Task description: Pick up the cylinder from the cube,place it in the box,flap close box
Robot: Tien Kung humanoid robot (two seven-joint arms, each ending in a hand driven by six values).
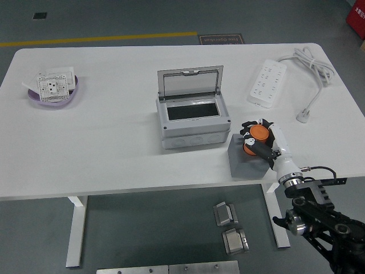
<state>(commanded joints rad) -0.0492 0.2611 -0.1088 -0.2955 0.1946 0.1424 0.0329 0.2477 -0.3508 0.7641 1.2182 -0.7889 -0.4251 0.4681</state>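
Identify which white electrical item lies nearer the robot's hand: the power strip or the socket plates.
The power strip, at the table's far right, above the right hand; the socket plates sit far left.

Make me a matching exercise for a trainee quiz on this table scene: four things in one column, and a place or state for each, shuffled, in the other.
Things:
1. orange cylinder
2. grey box
3. power strip
4. purple bowl

Places or states:
A. far left of the table, holding white socket plates
B. in the fingers of the right hand, over the grey cube
C. far right, cord trailing
D. table middle, clear lid raised

Pairs: 1-B, 2-D, 3-C, 4-A
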